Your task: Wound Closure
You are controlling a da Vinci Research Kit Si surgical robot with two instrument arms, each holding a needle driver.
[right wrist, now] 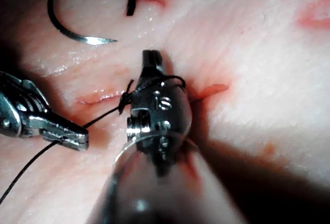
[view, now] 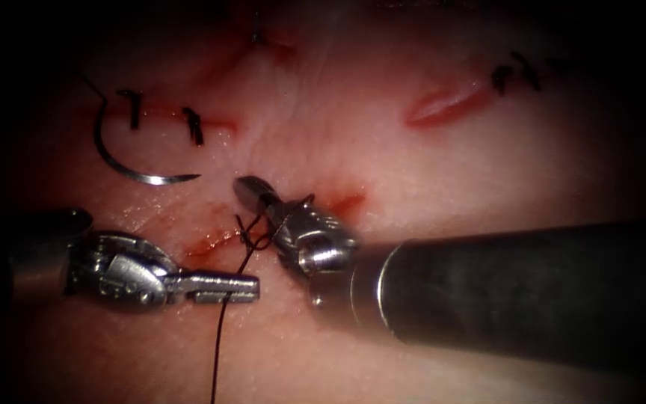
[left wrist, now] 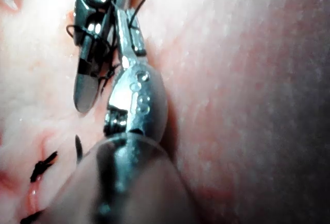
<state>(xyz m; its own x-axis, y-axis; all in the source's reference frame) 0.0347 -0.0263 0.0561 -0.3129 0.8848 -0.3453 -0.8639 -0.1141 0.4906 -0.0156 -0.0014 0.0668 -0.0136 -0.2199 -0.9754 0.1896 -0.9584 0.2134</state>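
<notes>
Two grippers meet over the cut [view: 214, 238]: my left gripper [view: 244, 286] is closed on the thread [view: 222, 329], while thread loops around my right gripper [view: 252, 193], jaws closed. The needle [view: 125, 161] lies free on the tissue [view: 383, 142], far left. Knot-tying, I judge; next needs steady tension.

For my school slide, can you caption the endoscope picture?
Needle lies free on tissue; left tool holds thread, thread wraps right tool.
</notes>
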